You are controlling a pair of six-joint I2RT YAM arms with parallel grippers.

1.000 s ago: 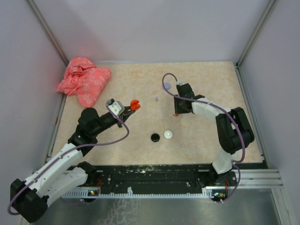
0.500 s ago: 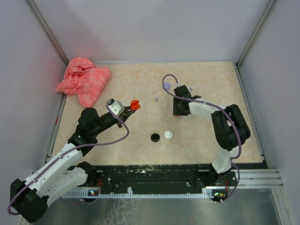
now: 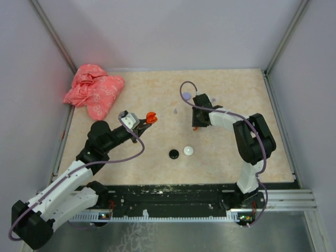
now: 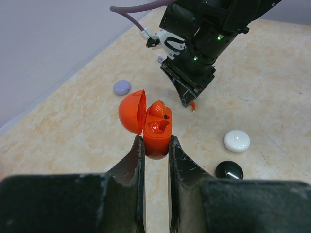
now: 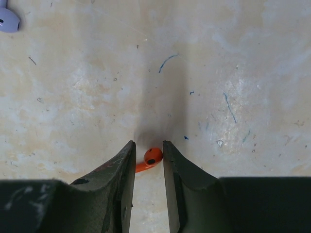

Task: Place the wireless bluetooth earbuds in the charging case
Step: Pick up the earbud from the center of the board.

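My left gripper is shut on the orange-red charging case, held above the table with its lid swung open to the left. One orange-red earbud sits in a well of the case. Another orange-red earbud lies on the table between the fingers of my right gripper. The jaws stand a little apart: the right finger is against the bud's head and the stem runs under the left finger. From above, the right gripper points down at the table, right of the case.
A lilac earbud lies left of the right gripper, and a lilac disc is behind it. A white disc and a black disc lie nearer the front. A crumpled pink bag fills the far left corner.
The right gripper has shifted slightly left and its jaws have narrowed around the orange-red earbud. The left arm and the case have not moved.
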